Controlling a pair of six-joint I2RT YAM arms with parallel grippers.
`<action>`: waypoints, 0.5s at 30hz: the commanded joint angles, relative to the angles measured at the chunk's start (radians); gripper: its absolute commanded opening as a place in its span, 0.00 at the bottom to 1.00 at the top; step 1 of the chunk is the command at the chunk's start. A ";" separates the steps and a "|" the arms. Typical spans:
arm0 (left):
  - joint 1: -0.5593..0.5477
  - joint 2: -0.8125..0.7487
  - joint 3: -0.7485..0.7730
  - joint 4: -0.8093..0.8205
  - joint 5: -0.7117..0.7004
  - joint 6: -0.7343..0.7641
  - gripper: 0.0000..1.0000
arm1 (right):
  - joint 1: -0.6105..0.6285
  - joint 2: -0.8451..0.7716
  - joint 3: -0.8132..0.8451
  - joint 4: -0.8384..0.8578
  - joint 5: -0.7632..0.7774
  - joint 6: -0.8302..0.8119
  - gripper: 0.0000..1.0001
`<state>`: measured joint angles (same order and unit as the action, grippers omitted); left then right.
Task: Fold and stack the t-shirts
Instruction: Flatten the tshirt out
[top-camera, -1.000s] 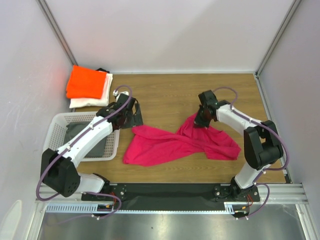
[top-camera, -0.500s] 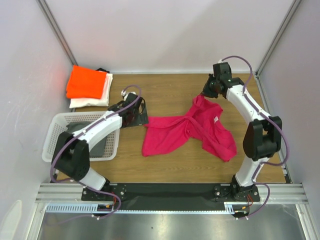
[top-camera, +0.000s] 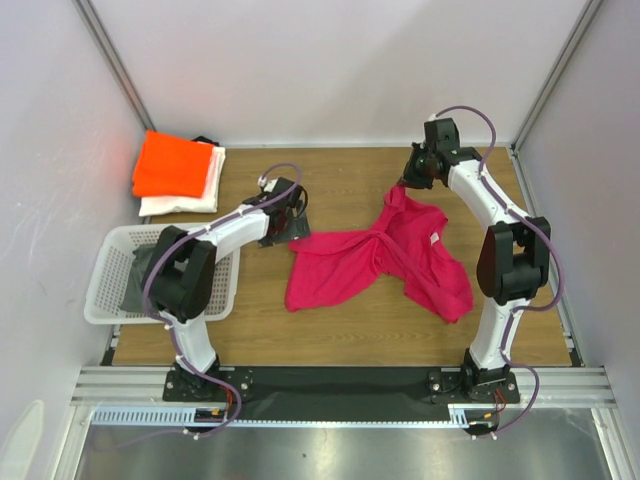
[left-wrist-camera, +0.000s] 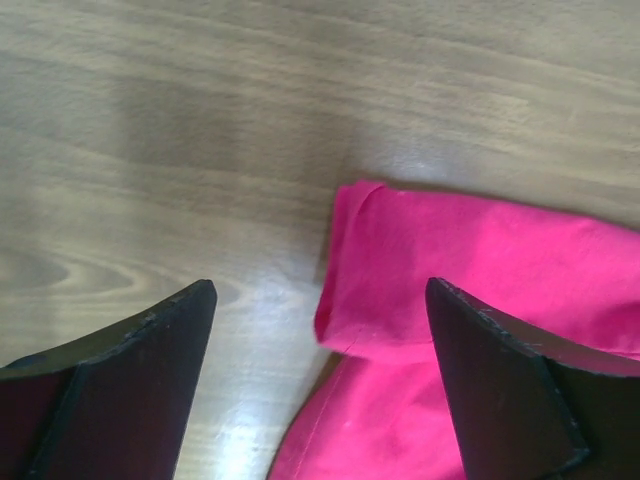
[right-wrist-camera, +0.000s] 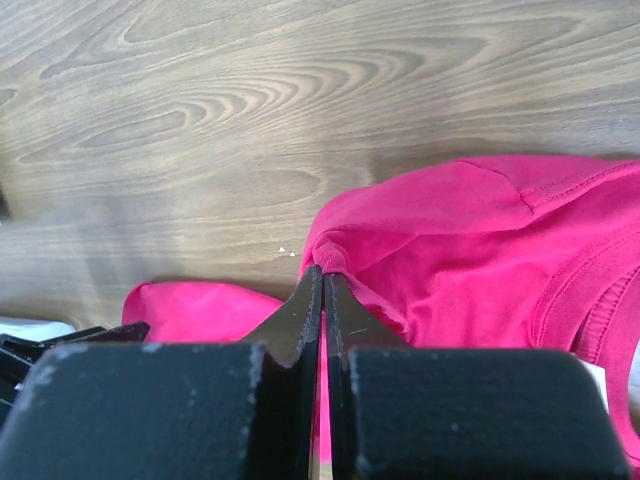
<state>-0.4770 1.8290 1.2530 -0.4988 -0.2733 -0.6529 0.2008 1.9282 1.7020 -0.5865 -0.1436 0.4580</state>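
Pink tee (right-wrist-camera: 470, 250) (edge inside right tool (right-wrist-camera: 322, 275))

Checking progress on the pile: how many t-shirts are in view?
3: magenta t-shirt crumpled mid-table; orange t-shirt folded atop white t-shirt, far-left corner. A dark cloth in the basket may be another.

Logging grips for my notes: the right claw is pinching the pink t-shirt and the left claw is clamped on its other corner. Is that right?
Not quite. The left claw is open, fingers spread either side of a corner of the pink t-shirt, per the left wrist view. The right claw does pinch it.
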 joint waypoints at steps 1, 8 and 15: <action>0.009 0.019 0.037 0.029 0.028 -0.040 0.88 | -0.006 -0.029 0.007 0.024 -0.004 -0.013 0.00; 0.009 -0.034 -0.026 0.066 0.046 -0.050 0.54 | -0.017 -0.031 -0.005 0.014 0.006 -0.004 0.00; 0.009 -0.016 -0.027 0.115 0.065 -0.040 0.15 | -0.029 -0.044 -0.011 0.013 0.015 -0.005 0.00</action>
<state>-0.4763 1.8332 1.2156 -0.4332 -0.2237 -0.6914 0.1814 1.9278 1.6894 -0.5877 -0.1421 0.4583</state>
